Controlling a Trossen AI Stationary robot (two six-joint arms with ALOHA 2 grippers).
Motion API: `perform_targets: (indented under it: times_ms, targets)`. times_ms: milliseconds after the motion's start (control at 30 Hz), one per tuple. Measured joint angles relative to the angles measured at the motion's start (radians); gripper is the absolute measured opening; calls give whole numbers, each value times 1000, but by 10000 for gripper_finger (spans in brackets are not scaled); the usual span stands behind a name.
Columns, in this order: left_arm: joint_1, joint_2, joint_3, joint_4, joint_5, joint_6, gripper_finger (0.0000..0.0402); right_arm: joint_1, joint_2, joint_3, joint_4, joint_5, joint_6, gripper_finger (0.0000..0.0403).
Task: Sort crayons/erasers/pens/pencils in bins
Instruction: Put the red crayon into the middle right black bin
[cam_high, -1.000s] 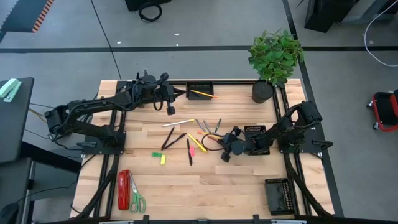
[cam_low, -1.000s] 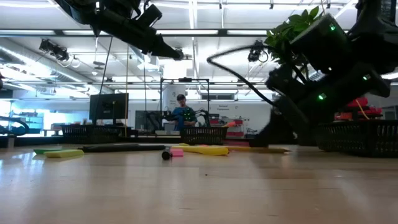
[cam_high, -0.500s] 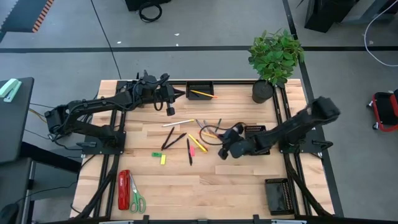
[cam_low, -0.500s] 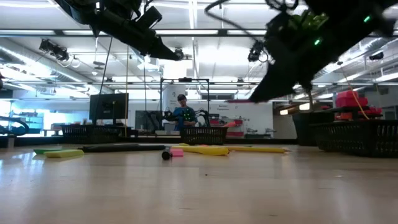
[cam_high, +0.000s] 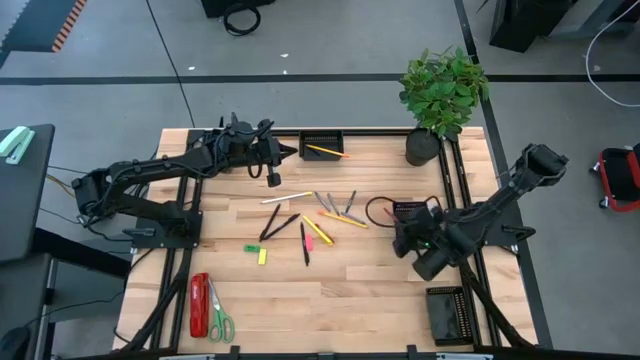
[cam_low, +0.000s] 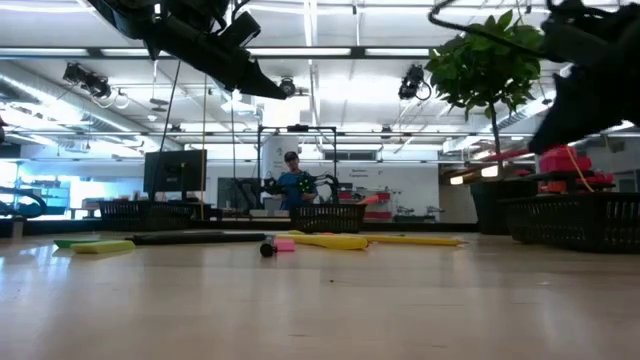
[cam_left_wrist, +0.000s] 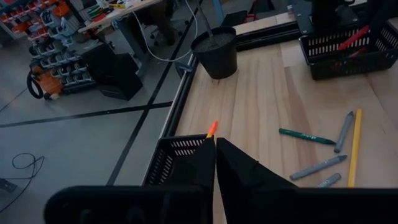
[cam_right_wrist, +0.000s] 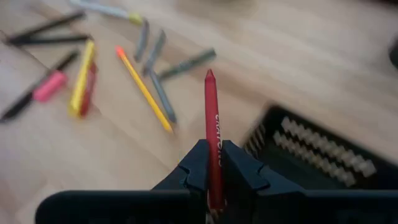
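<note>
My right gripper (cam_high: 402, 238) hangs above the table beside the mid-right bin (cam_high: 411, 211), shut on a red crayon (cam_right_wrist: 211, 112). My left gripper (cam_left_wrist: 215, 163) is shut with nothing in it and hovers at the far bin (cam_high: 322, 145), where an orange pencil (cam_high: 324, 151) lies. On the wood at mid-table lie yellow pencils (cam_high: 341, 218), black pens (cam_high: 271, 222), a white pen (cam_high: 287, 198), grey sticks (cam_high: 349, 203), and green (cam_high: 253, 248) and yellow (cam_high: 263, 257) erasers. My right gripper pinches the red crayon's lower part (cam_right_wrist: 214, 163) between its two fingers. The crayon lies along the fingers, and its pointed tip (cam_right_wrist: 209, 74) juts out ahead of them. It is lifted clear of the table, at the rim of the mid-right bin (cam_right_wrist: 298, 140).
A plant pot (cam_high: 422, 147) stands at the far right corner. Another black bin (cam_high: 447, 315) sits near the front right. A red stapler (cam_high: 199, 305) and green-handled scissors (cam_high: 218, 318) lie at the front left. A person shows far behind the table (cam_low: 292, 180).
My right gripper has risen from the pile at mid-table with the red crayon between its fingers, gone toward the table's right edge and rolled its wrist. The crayon is now lifted clear beside the mid-right bin.
</note>
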Motion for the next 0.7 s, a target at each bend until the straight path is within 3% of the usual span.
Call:
perform_targets:
  times_ms: [200,500,700]
  targets:
    - [0,0,0,1,0,-32,17,74,1,0,-163,-134,182,42]
    - [0,0,0,2,0,-52,21,143,1,0,-243,-138,303,46]
    - [0,0,0,2,0,-73,28,143,1,0,-241,-138,329,82]
